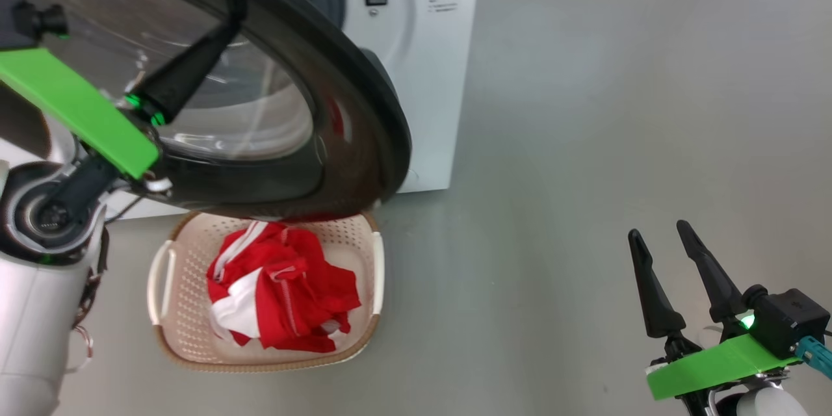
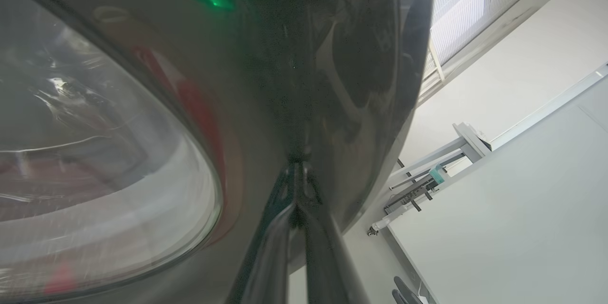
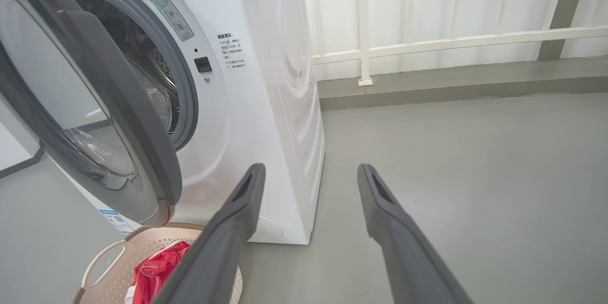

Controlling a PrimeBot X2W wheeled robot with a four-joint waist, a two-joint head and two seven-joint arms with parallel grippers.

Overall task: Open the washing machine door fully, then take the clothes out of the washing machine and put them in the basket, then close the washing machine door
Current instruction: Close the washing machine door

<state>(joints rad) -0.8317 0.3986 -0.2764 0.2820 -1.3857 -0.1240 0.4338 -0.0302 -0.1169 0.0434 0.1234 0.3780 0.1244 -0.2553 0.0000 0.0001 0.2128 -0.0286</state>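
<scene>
The washing machine door [image 1: 383, 117] stands partly open, swung out over the basket's far end. My left gripper [image 1: 235, 13] is shut, and its tip rests on the door's glossy black rim [image 2: 285, 80] beside the glass window [image 2: 95, 152]. In the left wrist view the left gripper [image 2: 298, 164] holds nothing. The basket [image 1: 188, 312] sits on the floor in front of the washing machine [image 1: 429, 78] with the red and white clothes [image 1: 286, 286] piled inside. My right gripper [image 1: 658, 229] hangs open and empty at the lower right, away from the machine. The right wrist view shows the right gripper [image 3: 311, 168], the door [image 3: 123, 104], the steel drum [image 3: 156, 71], the basket [image 3: 142, 247] and the clothes [image 3: 156, 266].
Grey floor [image 1: 617, 110] stretches to the right of the machine. A white railing [image 3: 365, 47] runs along the wall behind it. A metal stand on wheels [image 2: 427, 180] shows past the door's edge in the left wrist view.
</scene>
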